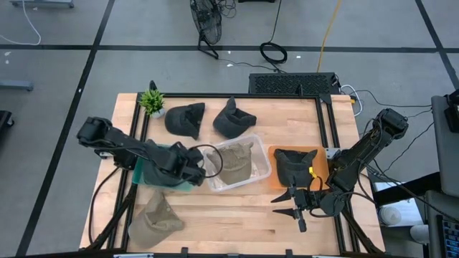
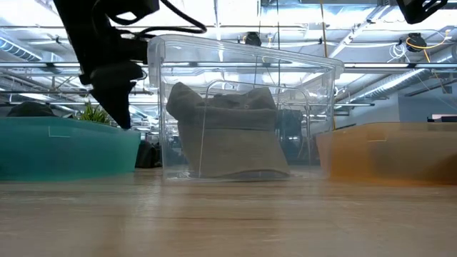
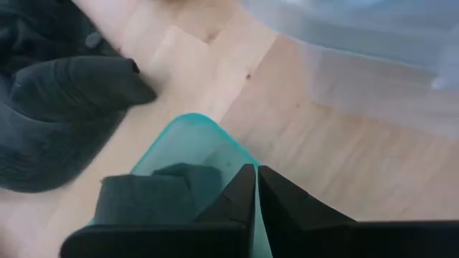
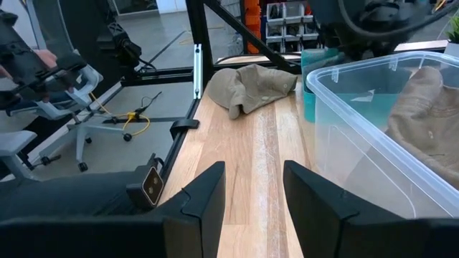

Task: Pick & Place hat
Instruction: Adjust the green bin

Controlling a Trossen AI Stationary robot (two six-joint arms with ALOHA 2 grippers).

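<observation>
Khaki hat (image 1: 155,221) crumpled on the wooden table (image 1: 229,222) at the near left edge, apart from all bins and free of both grippers. Right gripper (image 1: 295,209) high over the near right part of the table, beside the orange bin's near side, fingers (image 4: 208,190) spread apart with bare wood between them, holding nothing. Left gripper (image 3: 255,188) over the teal bin (image 1: 147,172), fingers pressed together, tips at the bin's rim on the side toward the clear bin; nothing visibly pinched between them. Teal bin left of centre, just beside the clear plastic bin (image 1: 259,168). Second khaki hat (image 1: 233,163) inside the clear bin, slumped against its wall, seen upright and folded in the low view. Orange bin (image 1: 321,169) right of the clear bin, black hat (image 1: 294,163) lying in it, a small yellow tag on the right gripper's cable. Two further dark hats loose on the wood beyond the bins: one (image 1: 185,118) toward the far left, one (image 1: 233,119) near the far centre. Small green potted plant (image 1: 152,101) at the far left corner. Black frame rail (image 1: 237,97) along the far edge of the table.
</observation>
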